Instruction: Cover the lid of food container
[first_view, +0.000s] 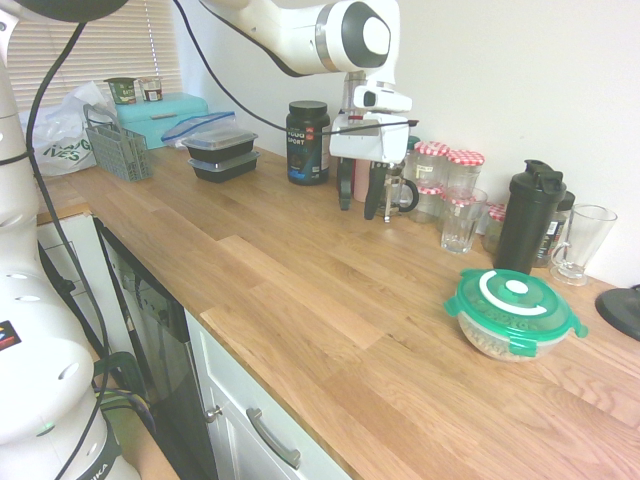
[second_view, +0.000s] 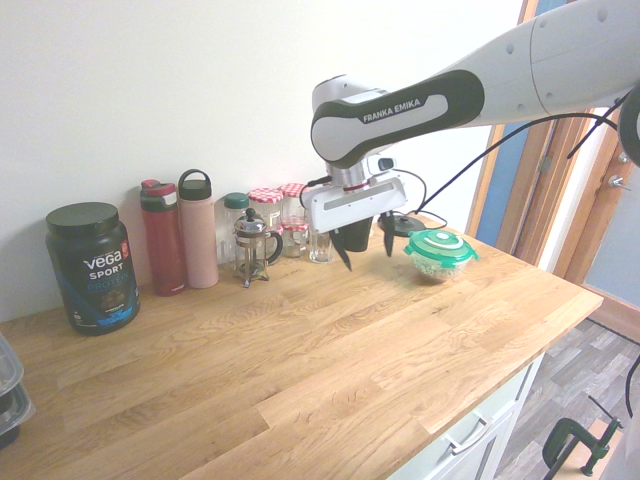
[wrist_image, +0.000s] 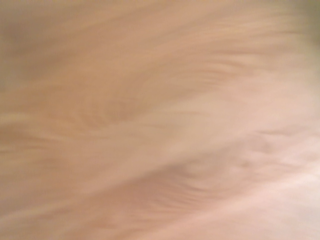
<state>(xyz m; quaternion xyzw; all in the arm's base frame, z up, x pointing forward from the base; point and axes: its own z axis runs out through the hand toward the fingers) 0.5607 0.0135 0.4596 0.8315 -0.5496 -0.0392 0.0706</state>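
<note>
The round green lid (first_view: 512, 298) with its white ring and centre disc sits on top of the clear round food container (first_view: 495, 342), which holds cereal rings, on the wooden counter's right part. The second exterior view shows the lid (second_view: 438, 242) on the container (second_view: 432, 268) too. My gripper (first_view: 358, 210) hangs above the counter to the left of the container, apart from it, fingers pointing down and spread wide with nothing between them. Seen from the other side, the gripper (second_view: 368, 260) is open and empty. The wrist view is only blurred wood grain.
Drinking glasses (first_view: 462, 220), red-checked jars (first_view: 463, 165), a black shaker (first_view: 528, 215) and a French press (second_view: 252, 245) line the wall behind the gripper. A Vega tub (first_view: 307, 142), black meal boxes (first_view: 222, 152) and a grey basket (first_view: 118, 150) stand further left.
</note>
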